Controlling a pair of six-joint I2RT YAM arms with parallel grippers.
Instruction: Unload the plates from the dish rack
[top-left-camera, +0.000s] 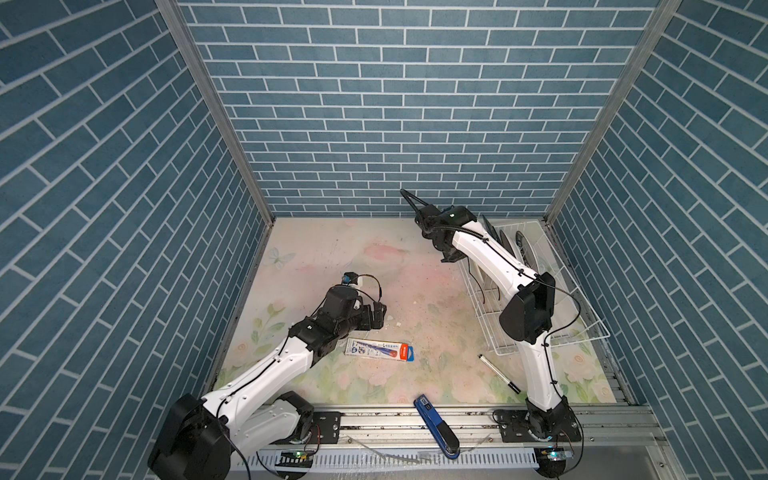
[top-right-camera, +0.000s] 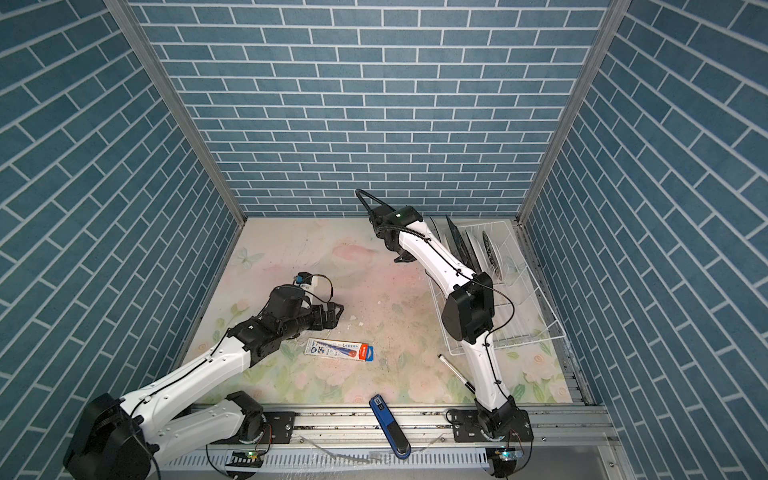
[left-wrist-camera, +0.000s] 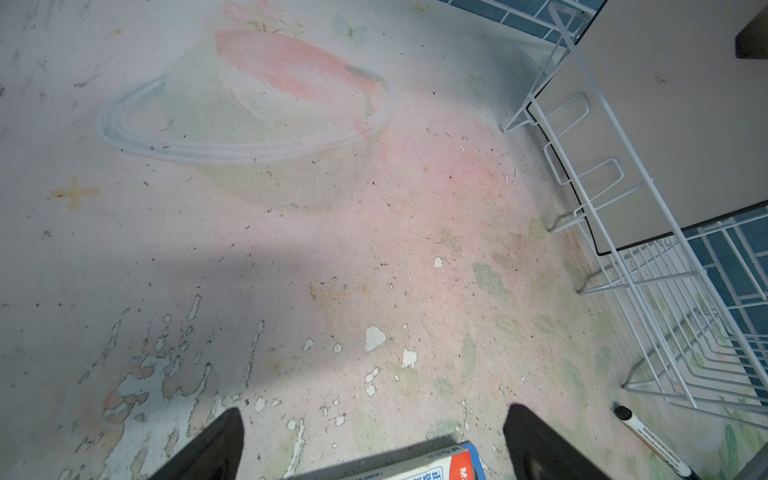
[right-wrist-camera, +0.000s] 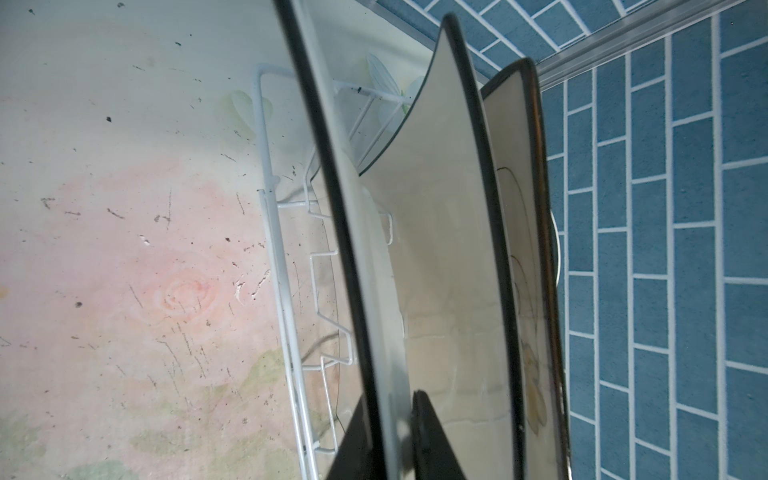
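The white wire dish rack (top-left-camera: 598, 320) (top-right-camera: 551, 307) stands at the right of the table. Several plates stand on edge in its far end: square white ones with black rims (top-right-camera: 457, 241) and a round teal-rimmed one (top-left-camera: 523, 245). In the right wrist view my right gripper (right-wrist-camera: 392, 399) straddles the rim of the nearest square plate (right-wrist-camera: 332, 187), one finger on each face, closing on it. Behind it stand a second square plate (right-wrist-camera: 449, 249) and a painted one (right-wrist-camera: 515, 208). My left gripper (left-wrist-camera: 374, 409) (top-left-camera: 380, 313) hovers open and empty over the table's middle.
A flat printed box (top-left-camera: 380, 350) lies just in front of the left gripper. A pen (top-left-camera: 498, 372) lies by the rack's near corner. A blue hand tool (top-left-camera: 436, 428) rests on the front rail. Blue brick walls close in on three sides, and the rack sits near the right one.
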